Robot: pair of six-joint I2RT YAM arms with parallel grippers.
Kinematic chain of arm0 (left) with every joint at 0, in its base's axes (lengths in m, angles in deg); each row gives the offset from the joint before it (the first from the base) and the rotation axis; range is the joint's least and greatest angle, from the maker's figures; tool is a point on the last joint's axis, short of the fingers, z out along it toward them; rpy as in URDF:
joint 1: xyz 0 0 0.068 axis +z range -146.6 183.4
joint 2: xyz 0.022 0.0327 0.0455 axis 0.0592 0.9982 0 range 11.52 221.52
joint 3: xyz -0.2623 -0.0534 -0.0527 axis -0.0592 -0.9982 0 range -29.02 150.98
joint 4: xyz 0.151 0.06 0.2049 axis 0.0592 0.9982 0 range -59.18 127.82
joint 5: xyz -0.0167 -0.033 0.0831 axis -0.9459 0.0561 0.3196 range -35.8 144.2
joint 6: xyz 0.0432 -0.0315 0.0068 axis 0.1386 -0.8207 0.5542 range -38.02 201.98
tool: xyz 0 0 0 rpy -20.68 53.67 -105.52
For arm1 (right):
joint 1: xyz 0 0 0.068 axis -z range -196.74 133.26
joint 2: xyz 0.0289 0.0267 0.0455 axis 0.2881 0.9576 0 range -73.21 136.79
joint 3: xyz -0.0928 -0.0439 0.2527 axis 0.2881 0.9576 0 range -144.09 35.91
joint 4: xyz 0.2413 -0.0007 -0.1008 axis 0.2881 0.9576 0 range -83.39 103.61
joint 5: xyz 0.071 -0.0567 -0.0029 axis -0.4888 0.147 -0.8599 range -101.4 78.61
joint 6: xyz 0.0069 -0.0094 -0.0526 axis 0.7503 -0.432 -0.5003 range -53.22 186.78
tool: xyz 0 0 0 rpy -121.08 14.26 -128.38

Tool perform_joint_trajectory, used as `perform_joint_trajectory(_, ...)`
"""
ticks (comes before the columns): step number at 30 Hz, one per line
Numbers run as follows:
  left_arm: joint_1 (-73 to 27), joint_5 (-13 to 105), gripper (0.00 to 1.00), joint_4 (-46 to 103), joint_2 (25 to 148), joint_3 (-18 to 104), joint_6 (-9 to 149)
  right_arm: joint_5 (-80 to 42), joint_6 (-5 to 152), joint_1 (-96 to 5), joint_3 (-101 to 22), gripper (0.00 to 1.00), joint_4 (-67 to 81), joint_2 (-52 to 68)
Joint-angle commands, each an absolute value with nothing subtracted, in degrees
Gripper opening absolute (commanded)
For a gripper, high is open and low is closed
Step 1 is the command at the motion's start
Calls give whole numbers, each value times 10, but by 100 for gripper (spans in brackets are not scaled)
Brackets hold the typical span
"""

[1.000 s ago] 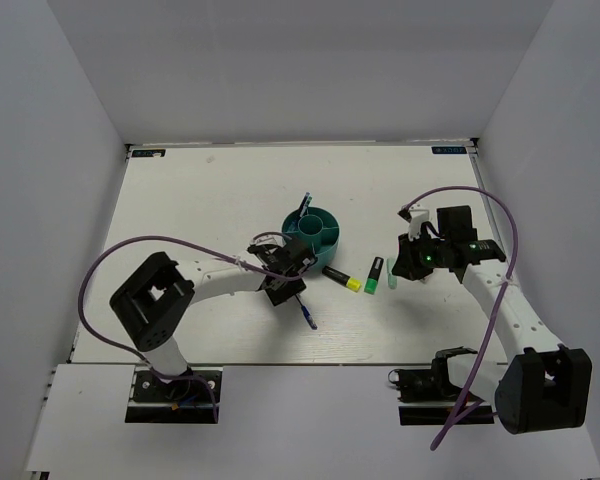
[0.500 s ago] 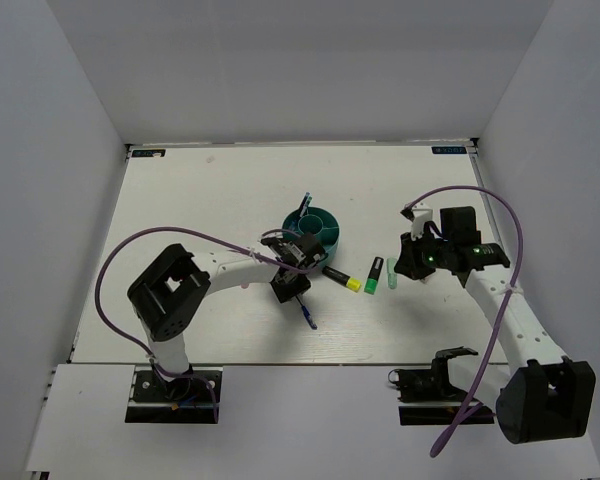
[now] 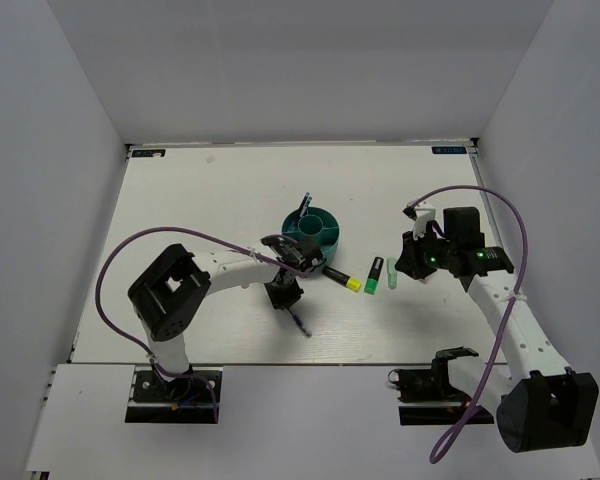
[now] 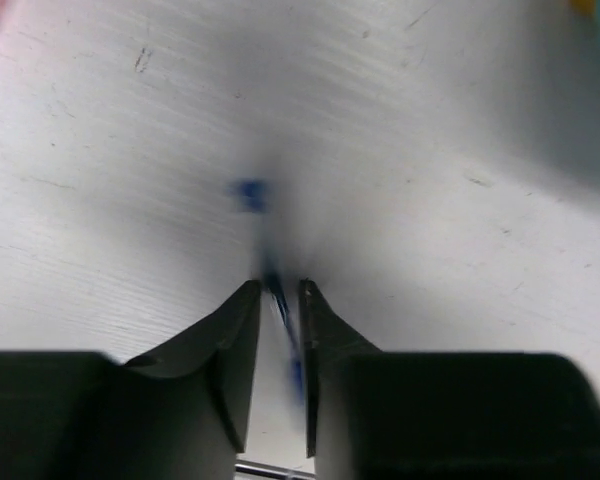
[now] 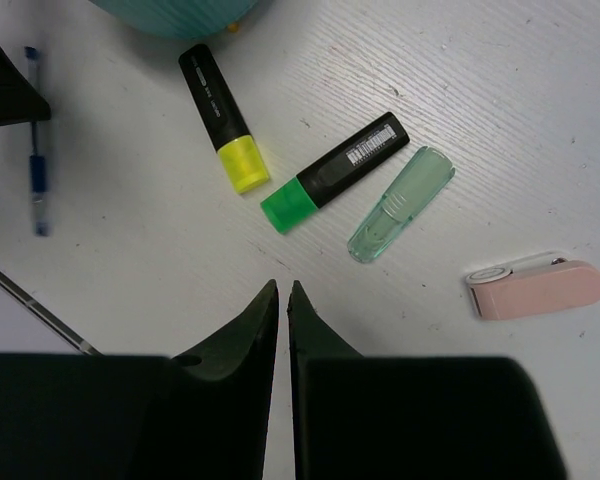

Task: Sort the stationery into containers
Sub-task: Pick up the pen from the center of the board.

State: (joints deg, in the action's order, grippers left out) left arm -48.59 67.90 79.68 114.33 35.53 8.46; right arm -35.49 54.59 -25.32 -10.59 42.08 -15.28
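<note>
Left hand [image 4: 278, 288]: the two fingers [image 4: 235, 345] sit close on either side of a thin blue pen [image 5: 37, 175], with only a narrow gap left. The wrist view is blurry, so I can't tell if they're actually pinching it or just bracketing it. From above, the pen pokes out of the hand toward the near edge of the bench [image 3: 180, 200]. I can't say whether it's resting on the surface or just off it.

Just past that hand is the round teal organizer [image 3: 313, 232], with another blue pen [image 3: 305, 206] sticking up out of it.

Right hand [image 5: 282, 290]: fingers together, just a sliver between them and nothing in it. It hangs over the bench on the right side.

Ahead of its fingertips is a little cluster lying flat. The black marker with the yellow cap [image 5: 223, 115] is nearest the organizer. The black marker with the green cap [image 5: 335, 170] comes next, then the pale green one [image 5: 400, 203] just beside it. A pink piece [image 5: 535, 288] lies a bit apart on the far side. None of those four are in the organizer.
</note>
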Motion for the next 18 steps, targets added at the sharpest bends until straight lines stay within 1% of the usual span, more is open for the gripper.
perform_joint_trajectory(1, -491, 672, 31, 829, 1163, 319, 96, -354, 553, -250, -113, 11, 399, -163)
perform_joint_trajectory(3, -492, 672, 24, 817, 1166, 312, 97, -355, 554, -249, -113, 11, 399, -164)
perform_joint_trajectory(4, -490, 671, 16, 814, 1169, 310, 96, -356, 554, -247, -112, 11, 401, -163)
perform_joint_trajectory(6, -492, 671, 10, 810, 1172, 305, 96, -355, 554, -250, -111, 11, 401, -164)
perform_joint_trajectory(7, -492, 670, 3, 803, 1169, 300, 96, -355, 554, -250, -111, 11, 400, -165)
perform_joint_trajectory(8, -493, 669, 1, 799, 1159, 297, 100, -357, 554, -249, -112, 11, 399, -165)
perform_joint_trajectory(10, -500, 676, 1, 795, 1148, 296, 111, -356, 554, -252, -111, 11, 398, -165)
perform_joint_trajectory(11, -503, 682, 1, 794, 1122, 302, 122, -355, 554, -250, -109, 11, 398, -163)
perform_joint_trajectory(12, -511, 704, 1, 799, 1112, 306, 135, -357, 554, -249, -110, 13, 398, -162)
perform_joint_trajectory(14, -518, 735, 1, 807, 1072, 337, 151, -357, 554, -251, -111, 19, 397, -160)
perform_joint_trajectory(15, -521, 760, 1, 816, 1061, 345, 181, -361, 554, -249, -110, 27, 399, -159)
perform_joint_trajectory(16, -523, 773, 1, 826, 1043, 377, 190, -362, 554, -249, -110, 31, 398, -159)
perform_joint_trajectory(17, -524, 801, 1, 830, 1036, 387, 198, -364, 552, -249, -111, 34, 398, -156)
perform_joint_trajectory(18, -525, 830, 1, 834, 1020, 399, 235, -364, 550, -249, -110, 34, 400, -156)
